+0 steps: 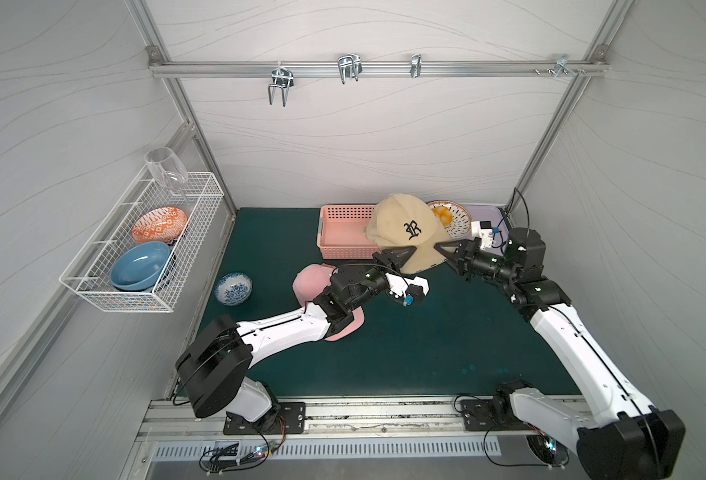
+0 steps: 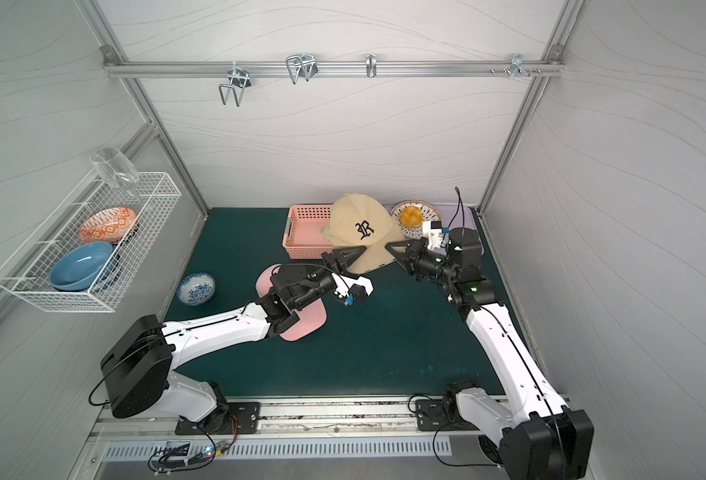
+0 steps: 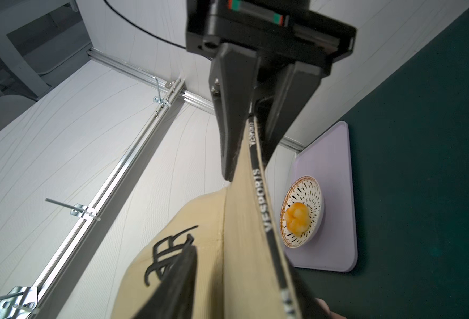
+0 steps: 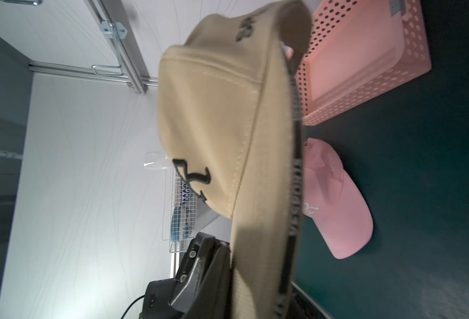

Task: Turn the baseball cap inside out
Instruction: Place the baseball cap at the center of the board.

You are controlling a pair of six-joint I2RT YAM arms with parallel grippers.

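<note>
Right claw (image 1: 436, 246) clamps the beige fabric baseball cap (image 1: 405, 226) by its rim, aloft, likely for inverting; left claw (image 1: 407, 257) gapes open alongside.

In a top view the pink cap (image 1: 307, 276) is half covered by the left arm (image 1: 285, 328), and the basket's (image 1: 345, 212) 3 o'clock end is hidden by the cap (image 1: 393, 216). The cap's rim lettering (image 4: 294, 198) is blurred in the right wrist view.

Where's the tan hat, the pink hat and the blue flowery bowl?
tan cap (image 1: 397, 216): in a top view, its crown
pink cap (image 1: 307, 278): in a top view, its crown
flowery bowl (image 1: 234, 289): in a top view, its inside
</note>
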